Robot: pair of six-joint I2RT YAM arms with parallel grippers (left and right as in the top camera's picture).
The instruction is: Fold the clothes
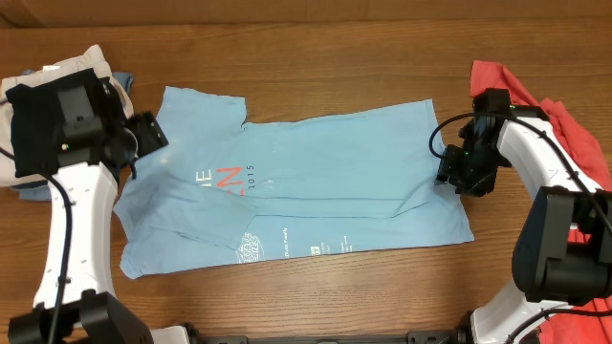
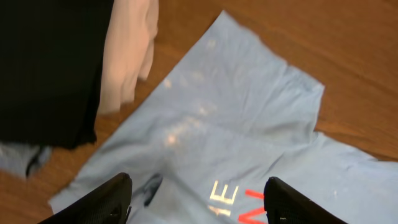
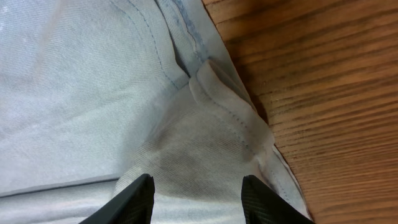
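And here's the sky-blue T-shirt [image 1: 316, 182], laid out flat in the middle of the table [image 1: 335, 48], its long axis running side to side between the two arms: collar and sleeves toward the left arm, hem toward the right. The left gripper [image 2: 198, 190] hovers just above the upper sleeve and shoulder, fingers spread wide, nothing between them but air, with blue cloth and the printed lettering [image 1: 229, 177] directly below. So the shirt lies right under that claw and stretches away from it toward the far arm. Over on the other side, the right gripper [image 3: 196, 186] sits down on the hem edge, jaws about half apart with a hump of stitched hem between them; whether it is truly pinching that cloth, I cannot tell. The left claw is clearly the nearer one for the sleeve end, and my read is that any fold has to carry across that long axis. The wood is bare above and below the shirt, giving room to work, but the folded pile [image 1: 57, 72] crowds the left arm, and the coral-red garments [image 1: 564, 124] wait behind the right.
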